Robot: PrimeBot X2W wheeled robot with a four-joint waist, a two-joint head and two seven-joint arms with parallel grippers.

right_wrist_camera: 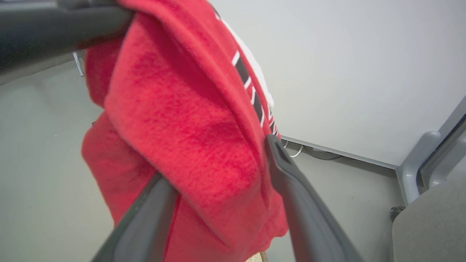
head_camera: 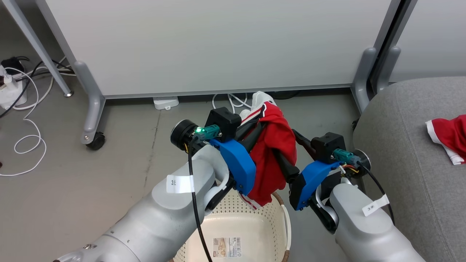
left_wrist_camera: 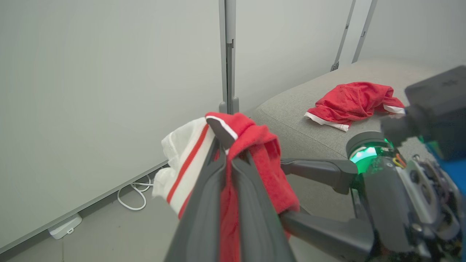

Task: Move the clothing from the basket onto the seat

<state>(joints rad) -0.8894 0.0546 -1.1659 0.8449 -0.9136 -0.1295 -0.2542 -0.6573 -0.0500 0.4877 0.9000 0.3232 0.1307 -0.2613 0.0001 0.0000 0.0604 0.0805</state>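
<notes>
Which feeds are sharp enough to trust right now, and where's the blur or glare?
Head view: sharp, evenly lit, soft shadows, red striped-trim garment crisp. Left wrist view: left gripper blurred up close, green lamp glowing at right. Right wrist view: right gripper and the garment soft, too near to focus.

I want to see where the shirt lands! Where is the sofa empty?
The grey seat is bare from its rounded near edge up to the white-edged red garment already lying there. It is crowded by the basket, where the striped garment hangs.
</notes>
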